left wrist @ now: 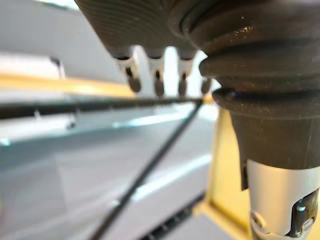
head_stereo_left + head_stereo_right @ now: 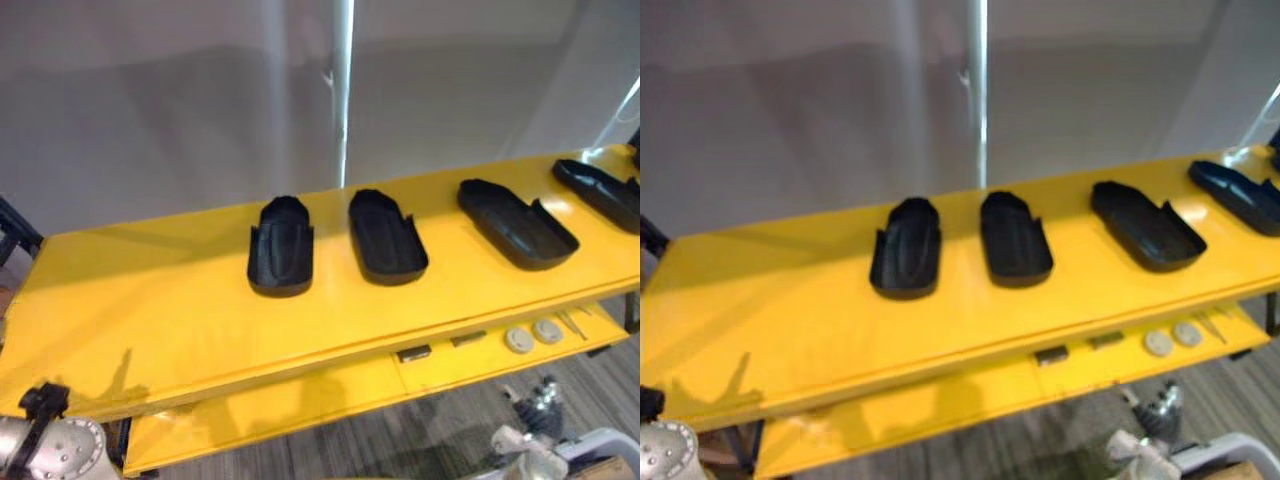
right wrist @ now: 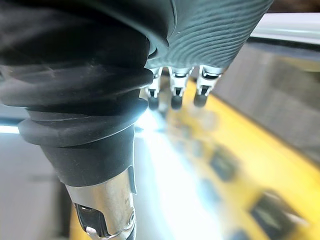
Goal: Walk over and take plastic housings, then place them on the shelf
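Several black plastic housings lie open side up in a row on the yellow top shelf (image 2: 150,300): one left of centre (image 2: 280,248), one at centre (image 2: 387,237), one further right (image 2: 517,224) and one at the far right edge (image 2: 600,192). My left hand (image 1: 157,75) points upward with relaxed fingers and holds nothing, with a yellow frame edge blurred beyond it. My right hand (image 3: 175,92) points forward with straight fingers, empty, above a blurred yellow surface. Both hands are high and well short of the housings.
A lower yellow shelf (image 2: 300,400) juts out under the top one, carrying two pale round discs (image 2: 532,335) and small dark blocks (image 2: 413,353). A grey wall stands behind the shelf. Grey carpet floor (image 2: 440,430) lies in front.
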